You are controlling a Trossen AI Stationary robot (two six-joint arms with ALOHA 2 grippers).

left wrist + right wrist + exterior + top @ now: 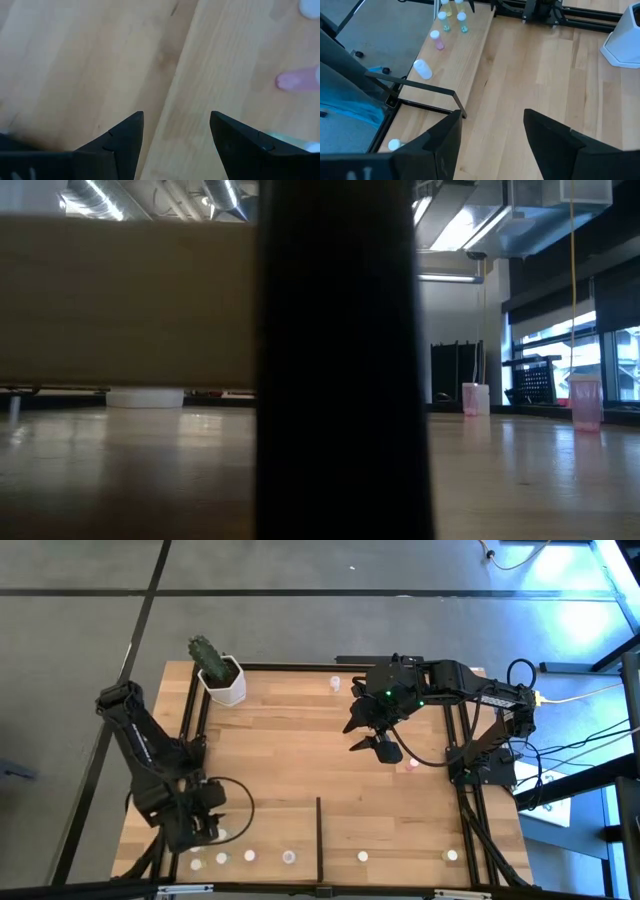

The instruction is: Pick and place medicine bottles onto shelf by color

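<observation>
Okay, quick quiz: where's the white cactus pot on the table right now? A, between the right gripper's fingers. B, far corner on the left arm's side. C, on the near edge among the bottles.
B: in the high view the white cactus pot stands at the table's far corner on the left arm's side, away from both grippers.

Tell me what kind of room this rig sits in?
Probably a lab or workshop in an office-like building: a bare grey floor around the wooden table, exposed ceiling ducts, strip lights, large windows.

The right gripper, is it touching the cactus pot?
Apart. In the high view the right gripper hangs near the table's middle, and bare wood lies between it and the white cactus pot at the far left corner.
</observation>
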